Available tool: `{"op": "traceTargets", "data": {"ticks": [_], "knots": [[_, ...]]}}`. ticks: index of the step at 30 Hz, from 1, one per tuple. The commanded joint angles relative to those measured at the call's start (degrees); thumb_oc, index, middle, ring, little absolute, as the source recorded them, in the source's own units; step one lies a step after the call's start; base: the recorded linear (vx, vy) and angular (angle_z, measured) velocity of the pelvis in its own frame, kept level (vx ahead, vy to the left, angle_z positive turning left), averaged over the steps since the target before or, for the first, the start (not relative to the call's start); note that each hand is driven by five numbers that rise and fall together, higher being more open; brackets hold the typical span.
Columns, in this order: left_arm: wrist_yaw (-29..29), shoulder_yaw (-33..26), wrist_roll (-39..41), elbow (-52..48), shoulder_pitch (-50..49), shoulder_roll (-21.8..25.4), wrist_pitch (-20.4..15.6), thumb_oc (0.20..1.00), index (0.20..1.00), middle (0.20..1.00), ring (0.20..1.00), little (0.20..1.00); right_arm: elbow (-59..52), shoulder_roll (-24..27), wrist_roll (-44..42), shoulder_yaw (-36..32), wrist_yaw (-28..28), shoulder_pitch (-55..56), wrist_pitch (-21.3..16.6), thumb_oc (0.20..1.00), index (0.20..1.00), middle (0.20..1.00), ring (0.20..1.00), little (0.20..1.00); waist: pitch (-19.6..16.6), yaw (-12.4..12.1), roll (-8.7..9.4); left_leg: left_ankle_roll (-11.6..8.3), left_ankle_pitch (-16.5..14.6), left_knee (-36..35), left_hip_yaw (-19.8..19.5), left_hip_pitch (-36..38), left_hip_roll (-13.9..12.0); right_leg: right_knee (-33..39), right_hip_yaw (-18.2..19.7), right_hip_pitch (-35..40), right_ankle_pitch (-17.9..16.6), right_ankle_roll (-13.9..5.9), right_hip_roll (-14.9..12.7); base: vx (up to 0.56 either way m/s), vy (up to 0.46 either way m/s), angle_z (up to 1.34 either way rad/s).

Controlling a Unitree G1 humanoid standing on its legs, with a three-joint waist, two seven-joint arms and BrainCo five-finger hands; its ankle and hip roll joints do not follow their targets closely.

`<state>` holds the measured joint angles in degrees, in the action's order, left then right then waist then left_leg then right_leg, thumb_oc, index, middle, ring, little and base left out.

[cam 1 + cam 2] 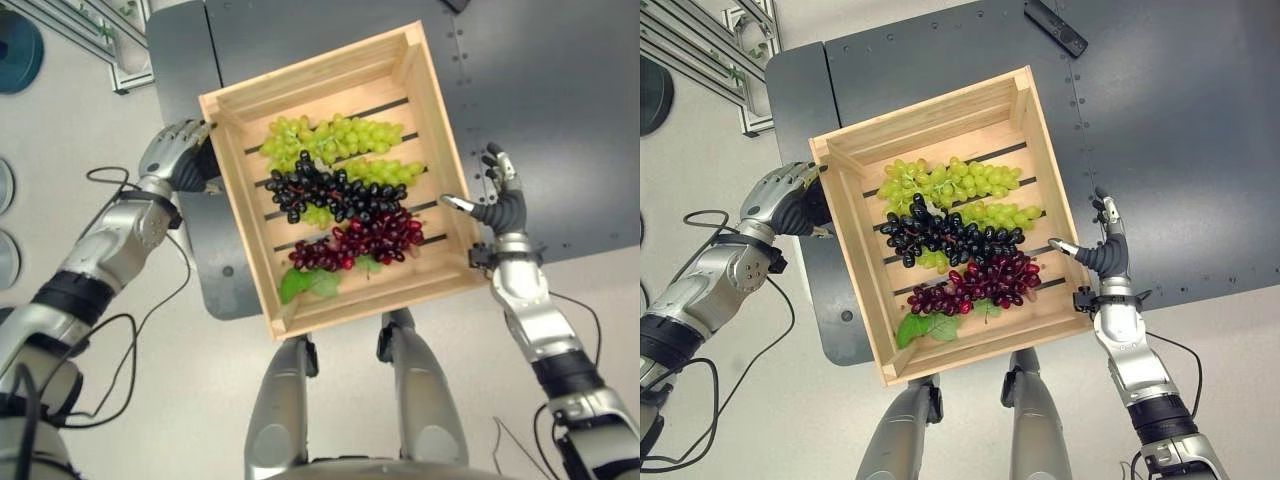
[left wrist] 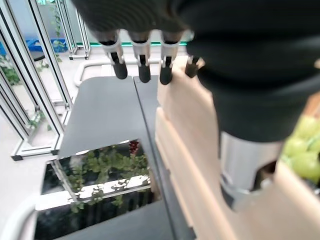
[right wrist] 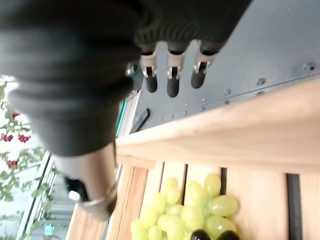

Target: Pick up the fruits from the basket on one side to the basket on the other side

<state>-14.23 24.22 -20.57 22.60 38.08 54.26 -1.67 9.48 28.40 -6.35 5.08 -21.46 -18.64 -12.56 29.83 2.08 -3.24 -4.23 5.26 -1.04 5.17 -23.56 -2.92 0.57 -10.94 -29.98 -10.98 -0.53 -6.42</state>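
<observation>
No writing can be read anywhere. A slatted wooden crate (image 1: 436,150) sits skewed on the dark counter (image 1: 560,90), holding green grapes (image 1: 335,138) along the far slats, a dark purple bunch (image 1: 335,195) across the middle, a red bunch (image 1: 365,240) nearer, and a green leaf (image 1: 305,283) (all bunches lie crosswise, long axes roughly parallel). The left hand (image 1: 178,150) is at the crate's left wall, thumb outside the rim, fingers straight. The right hand (image 1: 497,200) is at the right wall, fingers spread apart, thumb over the rim.
</observation>
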Motion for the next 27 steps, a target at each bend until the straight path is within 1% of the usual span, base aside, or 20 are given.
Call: {"op": "traceTargets", "data": {"ticks": [1, 3, 4, 5, 8, 9, 11, 14, 16, 17, 18, 21, 22, 24, 26, 27], "knots": [[-4.7, -8.1, 10.5, -2.4, -3.7, -10.5, -3.7, 1.0, 1.0, 1.0, 1.0, 1.0, -3.2, 0.4, 0.2, -1.3, -1.3, 1.0, -2.0, 1.0, 1.0, 1.0, 1.0, 1.0, 0.0, 1.9, -0.63, 0.45, -0.8, 2.7, 0.9, 0.2, 0.2, -7.4, 2.4, 1.2, 6.2, -6.51, -1.6, 0.02, -0.028, -0.22], [-8.0, -14.2, 17.9, -1.4, -8.5, -16.3, -4.6, 1.0, 1.0, 1.0, 1.0, 1.0, -2.9, -0.4, 0.1, -1.6, -1.2, 1.6, -1.8, 1.0, 1.0, 1.0, 1.0, 1.0, 0.0, 1.6, -0.54, 0.51, -1.2, 2.8, 0.7, 1.4, 0.3, -7.4, 2.3, 2.4, 6.6, -6.28, -1.4, 0.02, -0.033, -0.18], [-9.4, -16.2, 20.2, -1.3, -10.4, -18.2, -5.1, 1.0, 1.0, 1.0, 1.0, 1.0, -2.7, -0.6, -0.1, -1.7, -1.4, 1.9, -1.9, 1.0, 1.0, 1.0, 1.0, 1.0, -0.1, 1.6, -0.49, 0.53, -1.3, 2.8, 0.6, 1.9, 0.3, -7.5, 2.3, 3.1, 6.7, -6.16, -1.3, 0.01, -0.023, -0.07], [-11.0, -18.4, 22.0, -1.0, -12.3, -20.0, -5.5, 1.0, 1.0, 1.0, 1.0, 1.0, -2.2, -1.0, -0.3, -1.6, -1.4, 2.1, -1.9, 1.0, 1.0, 1.0, 1.0, 1.0, -0.1, 1.4, -0.42, 0.54, -1.4, 2.8, 0.4, 2.4, 0.4, -7.6, 2.3, 3.6, 6.9, -6.02, -1.4, 0.0, 0.0, 0.0], [-15.1, -25.6, 26.9, -1.9, -19.1, -23.3, -7.3, 1.0, 1.0, 1.0, 1.0, 1.0, -1.8, -1.5, -1.0, -1.7, -1.2, 3.3, -2.3, 1.0, 1.0, 1.0, 1.0, 1.0, -1.0, 0.6, -0.48, 0.51, -1.8, 2.7, 0.1, 4.0, 0.6, -7.5, 2.0, 5.6, 7.3, -5.8, -1.4, 0.01, -0.012, 0.03], [-15.0, -25.7, 26.9, -2.1, -19.3, -23.4, -7.3, 1.0, 1.0, 1.0, 1.0, 1.0, -1.8, -1.5, -1.0, -1.6, -1.2, 3.3, -2.3, 1.0, 1.0, 1.0, 1.0, 1.0, -1.0, 0.7, -0.5, 0.51, -1.8, 2.7, 0.1, 4.1, 0.6, -7.5, 1.9, 5.7, 7.3, -5.8, -1.4, 0.02, -0.01, 0.07], [-17.5, -30.2, 29.0, -2.7, -22.5, -24.0, -8.0, 1.0, 1.0, 1.0, 1.0, 1.0, -1.7, -1.1, -1.5, -1.7, -0.8, 3.7, -2.2, 1.0, 1.0, 1.0, 1.0, 1.0, -1.8, 0.2, -0.68, 0.5, -1.9, 2.3, -0.2, 5.4, 0.8, -7.1, 1.6, 7.4, 7.4, -5.8, -1.5, 0.03, -0.004, 0.1], [-18.8, -35.1, 28.5, -6.4, -26.5, -23.3, -8.1, 1.0, 1.0, 1.0, 1.0, 1.0, -2.3, -0.4, -2.7, -2.3, 0.3, 4.7, -2.0, 1.0, 1.0, 1.0, 1.0, 1.0, -3.3, -0.7, -1.53, 0.56, -2.1, 1.3, -0.7, 7.7, 1.0, -6.1, 0.9, 10.2, 7.5, -6.0, -1.8, 0.03, 0.01, 0.06], [-19.0, -36.1, 28.2, -7.2, -27.3, -23.2, -7.9, 1.0, 1.0, 1.0, 1.0, 1.0, -2.5, -0.2, -2.7, -2.4, 0.7, 5.0, -1.9, 1.0, 1.0, 1.0, 1.0, 1.0, -3.7, -0.9, -1.67, 0.65, -1.8, 1.1, -0.8, 8.1, 1.2, -5.6, 0.8, 10.8, 7.1, -6.01, -1.9, 0.01, 0.029, 0.08], [-19.6, -37.7, 27.7, -8.0, -28.1, -23.0, -7.6, 1.0, 1.0, 1.0, 1.0, 1.0, -2.5, -0.2, -3.4, -2.8, 1.5, 5.6, -1.5, 1.0, 1.0, 1.0, 1.0, 1.0, -4.5, -1.4, -2.18, 0.74, -2.3, 0.9, -0.9, 9.3, 1.2, -5.4, 0.7, 12.1, 7.4, -6.09, -2.0, 0.02, 0.036, 0.15], [-19.6, -37.7, 27.7, -8.0, -28.2, -23.0, -7.5, 1.0, 1.0, 1.0, 1.0, 1.0, -2.6, -0.2, -3.4, -2.8, 1.5, 5.6, -1.5, 1.0, 1.0, 1.0, 1.0, 1.0, -4.5, -1.3, -2.14, 0.78, -2.0, 0.9, -0.9, 9.1, 1.3, -5.2, 0.7, 12.1, 7.1, -6.05, -2.1, 0.02, 0.038, 0.18], [-20.5, -40.5, 24.7, -10.8, -30.1, -22.3, -6.5, 1.0, 1.0, 1.0, 1.0, 1.0, -3.3, 0.2, -4.2, -3.9, 3.1, 7.2, -1.2, 1.0, 1.0, 1.0, 1.0, 1.0, -5.2, -1.7, -2.92, 0.99, -2.7, 1.0, -1.2, 10.5, 1.3, -5.5, 0.4, 13.5, 7.9, -6.11, -2.3, 0.0, 0.036, 0.06], [-20.5, -40.5, 24.6, -10.9, -30.1, -22.3, -6.4, 1.0, 1.0, 1.0, 1.0, 1.0, -3.3, 0.2, -4.2, -4.0, 3.1, 7.2, -1.2, 1.0, 1.0, 1.0, 1.0, 1.0, -5.2, -1.6, -2.88, 1.03, -2.4, 1.0, -1.2, 10.3, 1.4, -5.4, 0.4, 13.3, 7.6, -6.06, -2.3, 0.0, 0.0, 0.0], [-22.8, -42.2, 20.5, -13.7, -30.8, -21.0, -5.3, 1.0, 1.0, 1.0, 1.0, 1.0, -3.5, 0.1, -4.7, -4.4, 3.7, 8.6, -1.3, 1.0, 1.0, 1.0, 1.0, 1.0, -5.7, -1.9, -3.24, 1.1, -2.9, 0.9, -1.3, 10.9, 1.4, -5.4, 0.3, 14.0, 8.1, -6.1, -2.4, 0.0, 0.017, 0.04], [-22.5, -43.2, 17.4, -17.5, -32.0, -20.2, -5.1, 1.0, 1.0, 1.0, 1.0, 1.0, -3.8, 0.4, -4.6, -5.3, 4.0, 9.6, -1.4, 1.0, 1.0, 1.0, 1.0, 1.0, -5.8, -2.0, -3.28, 1.21, -2.5, 0.8, -1.3, 10.8, 1.5, -5.0, 0.1, 13.9, 7.6, -6.13, -2.5, -0.02, 0.007, 0.02], [-21.4, -43.4, 15.9, -20.0, -32.3, -19.2, -5.4, 1.0, 1.0, 1.0, 1.0, 1.0, -4.1, 0.5, -4.7, -5.7, 4.0, 10.2, -1.5, 1.0, 1.0, 1.0, 1.0, 1.0, -5.9, -2.0, -3.36, 1.25, -2.5, 0.7, -1.3, 10.8, 1.5, -4.9, 0.1, 14.0, 7.6, -6.21, -2.5, 0.0, 0.0, 0.0]]}}
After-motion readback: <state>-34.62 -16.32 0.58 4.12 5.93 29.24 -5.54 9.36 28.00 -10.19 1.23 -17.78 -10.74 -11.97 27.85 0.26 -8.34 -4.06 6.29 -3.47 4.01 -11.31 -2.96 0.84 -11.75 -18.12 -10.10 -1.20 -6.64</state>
